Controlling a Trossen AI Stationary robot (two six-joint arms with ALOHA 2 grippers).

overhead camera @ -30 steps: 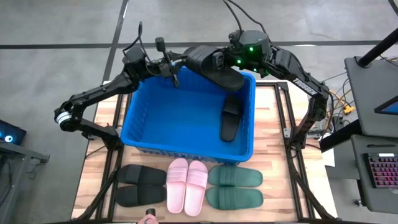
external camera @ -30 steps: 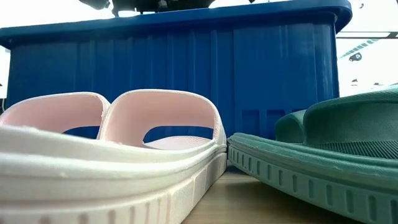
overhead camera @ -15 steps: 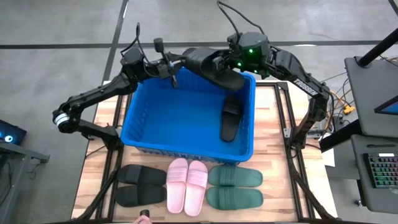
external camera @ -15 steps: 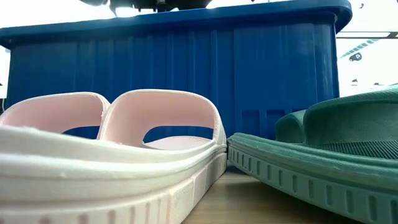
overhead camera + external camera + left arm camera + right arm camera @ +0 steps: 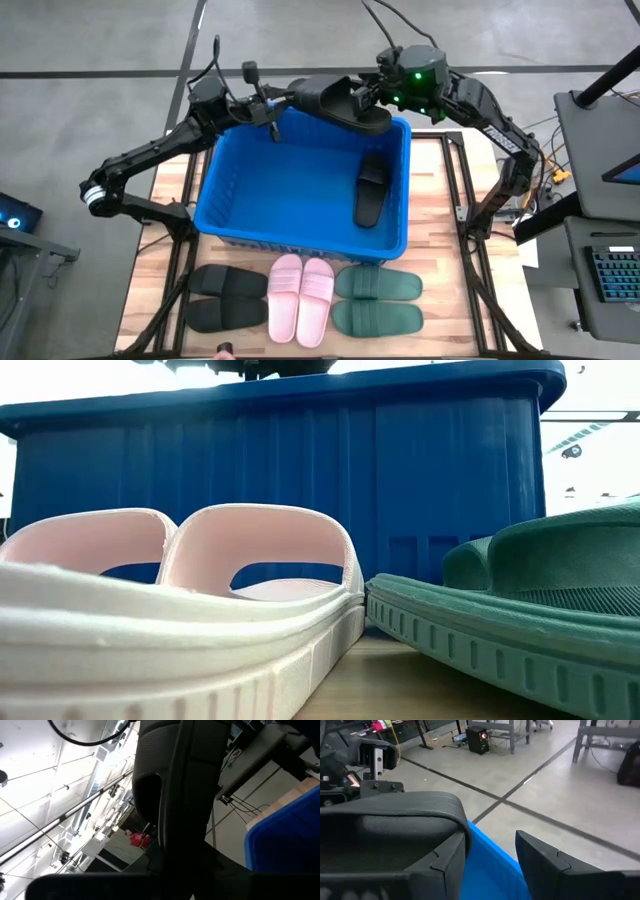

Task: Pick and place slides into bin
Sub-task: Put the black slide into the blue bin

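— What are you seeing at the far wall of the blue bin?

— You're looking at a black slide hanging in the air over the bin's far rim, near the right corner. The right gripper is letting go of one end of it, fingers part open. The left gripper is sitting at the other end, right against the slide, its fingers gripping it.

— And the rest of the slides?

— One black slide in the bin is lying along the right wall. On the table in front of the bin you're seeing three pairs in a row: the black pair at left, the pink pair in the middle, the green pair at right. In the low view the pink pair and green pair are lying just beside each other, the bin wall behind them.
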